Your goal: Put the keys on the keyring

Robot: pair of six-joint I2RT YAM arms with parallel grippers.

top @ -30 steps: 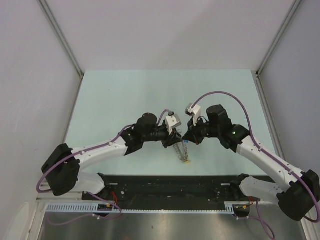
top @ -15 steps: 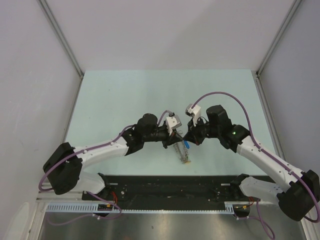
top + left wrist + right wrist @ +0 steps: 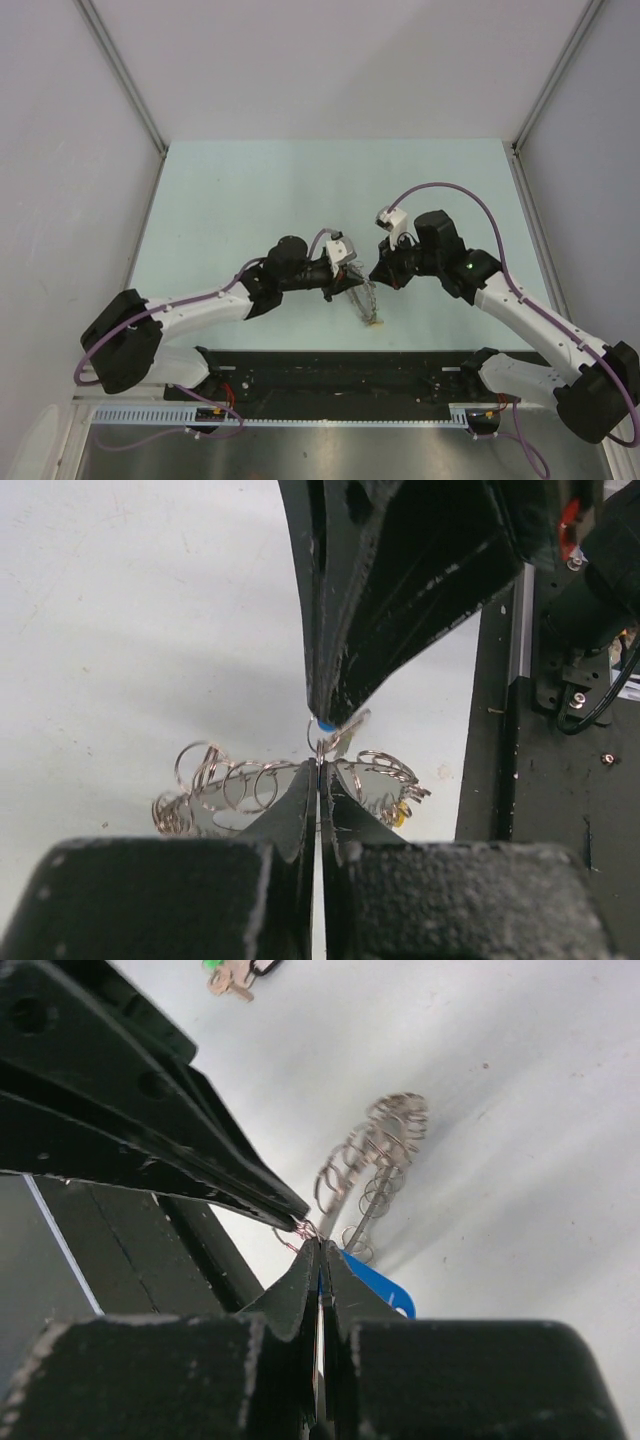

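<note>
Top external: left gripper [image 3: 352, 282] reaches in from the left over the pale table [image 3: 250, 190], near-centre. Its fingers are pressed together. The left wrist view shows a thin wire loop at the tips, but I cannot tell whether they actually pinch it.

The keyring [image 3: 368, 300] hangs above the table just near-side of both fingertips, its fringe of small rings bunched up. Its yellow tag [image 3: 376, 322] sits at the near end.

The right gripper [image 3: 380, 272] comes in from the right, tip to tip with the left one and almost touching it. Its fingers are clamped on the blue-tagged key [image 3: 375, 1280], with the tag sticking out beside them above the table.

Right wrist view: a green-tagged key [image 3: 228, 974] lies on the table at the frame's top edge, well apart from the keyring.
</note>
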